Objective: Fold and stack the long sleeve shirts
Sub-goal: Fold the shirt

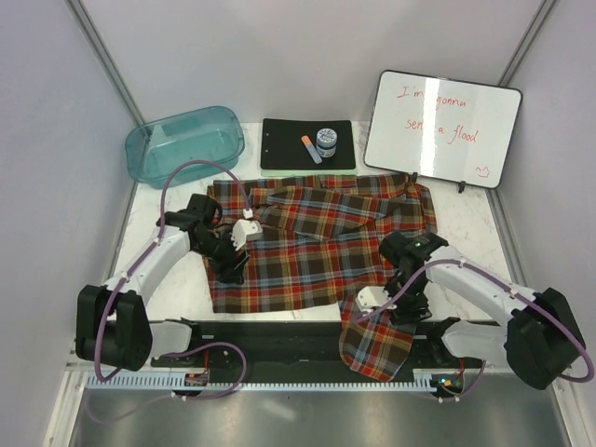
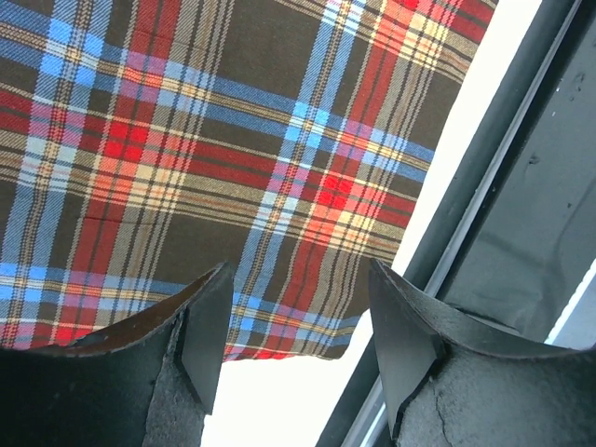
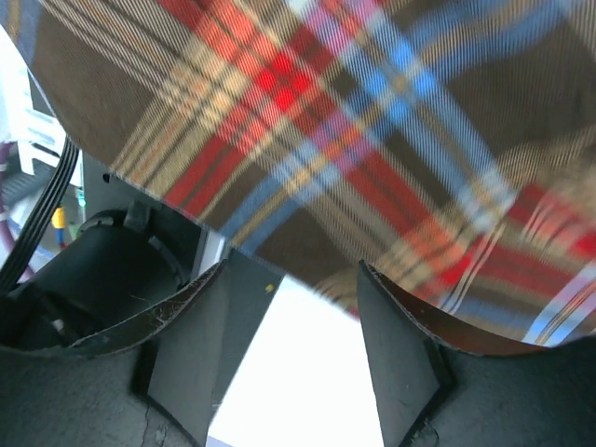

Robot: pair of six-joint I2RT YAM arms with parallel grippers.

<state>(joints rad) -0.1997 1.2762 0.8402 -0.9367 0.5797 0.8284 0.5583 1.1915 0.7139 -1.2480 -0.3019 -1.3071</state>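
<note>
Plaid flannel shirt (image 1: 307,242): near-rt corner overhangs table (image 1: 466,223) edge. L gripper (image 2: 298,279), R gripper (image 3: 291,279) both agape, empty. Risk: overhang drags cloth off, snags rail (image 1: 279,335).

We've got a white desk (image 1: 466,219) here, looks marbled to us, though it's hard to be sure from up top. The plaid flannel shirt (image 1: 298,247) is spread flat across the middle, one corner drooping over the black rail (image 1: 270,331) at the near edge. Along the back sit a teal plastic bin (image 1: 186,144) on the left, a black pad (image 1: 289,144) in the middle, and a propped-up whiteboard (image 1: 442,126) on the right.
</note>
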